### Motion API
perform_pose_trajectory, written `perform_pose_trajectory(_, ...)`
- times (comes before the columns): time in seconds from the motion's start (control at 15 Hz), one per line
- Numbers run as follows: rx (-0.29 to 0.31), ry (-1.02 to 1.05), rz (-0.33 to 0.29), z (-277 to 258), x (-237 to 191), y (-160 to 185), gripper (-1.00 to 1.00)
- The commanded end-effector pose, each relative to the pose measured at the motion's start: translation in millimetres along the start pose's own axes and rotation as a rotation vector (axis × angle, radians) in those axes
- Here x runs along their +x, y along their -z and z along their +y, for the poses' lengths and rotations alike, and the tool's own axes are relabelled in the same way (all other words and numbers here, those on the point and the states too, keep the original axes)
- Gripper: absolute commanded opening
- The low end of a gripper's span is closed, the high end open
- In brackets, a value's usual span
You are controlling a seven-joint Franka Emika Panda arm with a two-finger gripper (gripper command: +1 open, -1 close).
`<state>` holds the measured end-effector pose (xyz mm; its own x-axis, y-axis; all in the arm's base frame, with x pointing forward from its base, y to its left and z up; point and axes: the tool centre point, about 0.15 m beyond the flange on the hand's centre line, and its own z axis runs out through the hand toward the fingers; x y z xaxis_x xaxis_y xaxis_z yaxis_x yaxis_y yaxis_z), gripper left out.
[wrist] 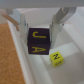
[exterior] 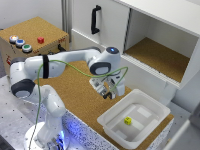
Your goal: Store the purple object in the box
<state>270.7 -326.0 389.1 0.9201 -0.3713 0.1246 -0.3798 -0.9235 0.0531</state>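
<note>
The purple object [wrist: 37,46] is a dark purple block with yellow letters, and it sits between my gripper's [wrist: 39,33] two fingers, which are shut on it. In the exterior view my gripper [exterior: 107,93] hangs above the box, just inside its rim on the exterior view's left side. The block shows there only as a dark speck at the fingertips. The box [wrist: 71,40] is a shallow white translucent bin, and in the wrist view it lies below the held block.
A small yellow cube [exterior: 128,120] lies on the box's floor, seen in the wrist view as yellow cube [wrist: 56,58] beside the block. A cork-covered button box [exterior: 35,37] stands at the back on the exterior view's left. An open white cabinet compartment [exterior: 160,55] is behind the box.
</note>
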Motion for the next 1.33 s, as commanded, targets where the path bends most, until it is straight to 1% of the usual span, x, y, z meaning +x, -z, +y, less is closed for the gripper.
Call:
perform_pose_trajectory(0.0,0.057,0.021,-0.152,30.2,69.5,-37.9,-1.0)
perform_pose_trajectory(0.13,0.052,0.022,-0.171,32.9,86.0,-62.8,-1.0)
perform_pose_trajectory(0.27,0.053,0.008,-0.171,36.8,96.3,-82.2,-1.0)
perform_pose_trajectory(0.4,0.064,-0.005,-0.146,39.6,102.3,-98.1,-1.0)
perform_pose_trajectory(0.47,0.074,-0.008,-0.124,40.1,104.3,-103.2,-1.0)
perform_pose_trajectory(0.53,0.091,0.003,-0.094,39.7,107.8,-108.4,-1.0)
perform_pose_trajectory(0.6,0.107,0.018,-0.08,38.1,112.1,-113.4,-1.0)
perform_pose_trajectory(0.8,0.136,0.043,-0.065,37.1,124.4,-131.8,-1.0)
perform_pose_trajectory(0.87,0.136,0.055,-0.073,35.9,129.4,-139.6,-1.0)
perform_pose_trajectory(1.13,0.113,0.076,-0.063,33.8,146.3,-155.8,-1.0)
perform_pose_trajectory(1.27,0.104,0.069,-0.069,34.5,155.8,-166.5,-1.0)
